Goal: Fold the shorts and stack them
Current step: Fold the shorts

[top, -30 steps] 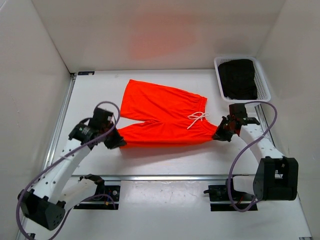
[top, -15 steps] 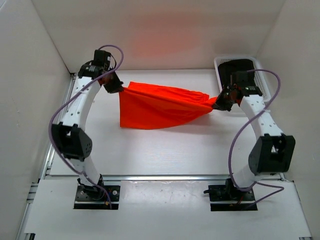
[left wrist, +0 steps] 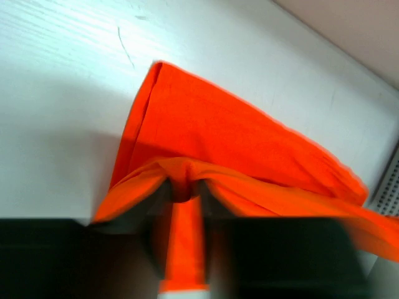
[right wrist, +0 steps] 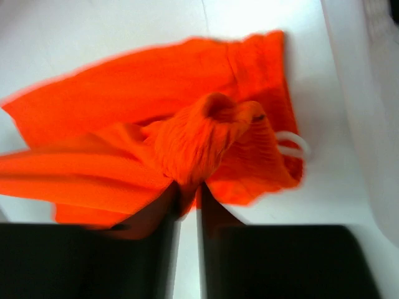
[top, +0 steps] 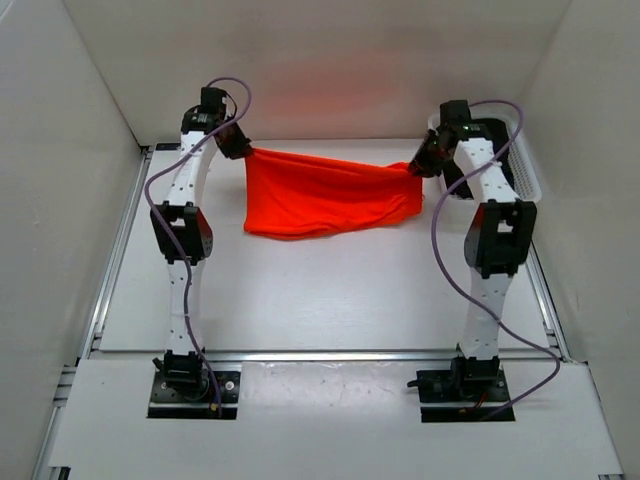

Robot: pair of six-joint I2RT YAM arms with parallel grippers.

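L pincer & R pincer both clamp shorts, stretched btwn them, prob sagging onto table

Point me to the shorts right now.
Top view: the shorts are held stretched across the far middle of the table, pinched between the left gripper and right gripper, just left of the white basket.

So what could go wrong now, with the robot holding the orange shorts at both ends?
The left gripper and the right gripper each pinch only a small bunch of the shorts, so the fabric might slip out. The shorts sag between them, so they could land crumpled instead of neatly folded. The right gripper is also close to the white basket and might bump it.
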